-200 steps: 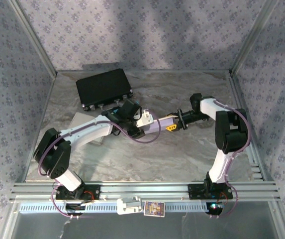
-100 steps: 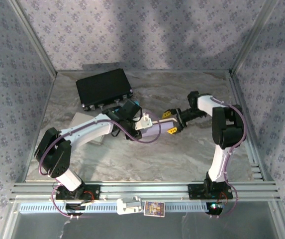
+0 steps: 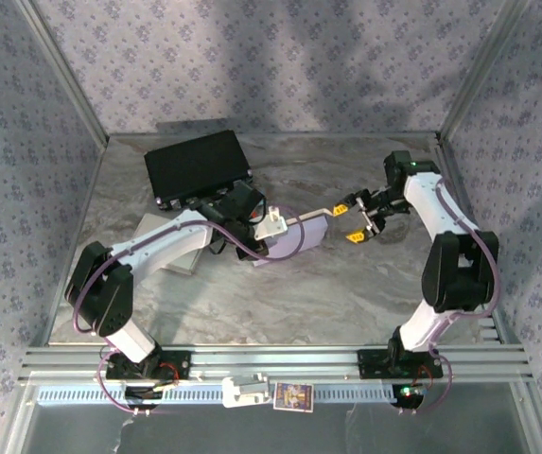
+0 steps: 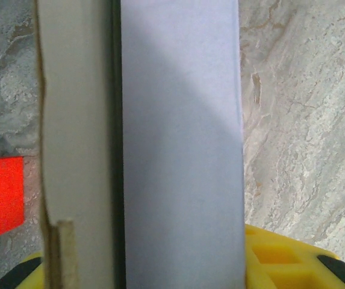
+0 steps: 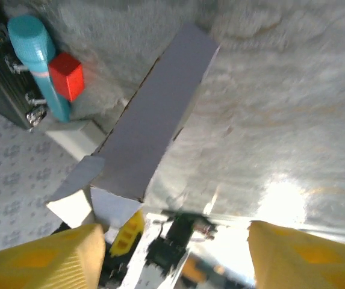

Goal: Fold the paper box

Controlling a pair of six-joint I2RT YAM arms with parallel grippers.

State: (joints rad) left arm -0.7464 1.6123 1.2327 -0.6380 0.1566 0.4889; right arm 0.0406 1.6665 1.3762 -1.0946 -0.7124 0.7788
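The paper box (image 3: 296, 236) is a long lavender sleeve lying near the table's middle. My left gripper (image 3: 272, 228) is at its left end. In the left wrist view the lavender panel (image 4: 181, 144) and a grey panel (image 4: 76, 120) run between my yellow fingers (image 4: 283, 259), which press on both edges, so the left gripper (image 4: 154, 268) is shut on the box. My right gripper (image 3: 350, 221) hangs open just right of the box's free end, apart from it. In the right wrist view the box (image 5: 154, 114) lies ahead of the right gripper (image 5: 175, 253), and nothing is between its fingers (image 5: 46, 256).
A black case (image 3: 199, 167) lies at the back left, close behind the left gripper. A flat grey sheet (image 3: 162, 248) sits under the left forearm. A red cube (image 5: 65, 75) and a teal cylinder (image 5: 32, 60) show beside the case. Aluminium frame rails (image 3: 460, 189) edge the table.
My right gripper let go of the box's right end, opened and drew back to the right. My left gripper closed onto the box and the box turned slightly.
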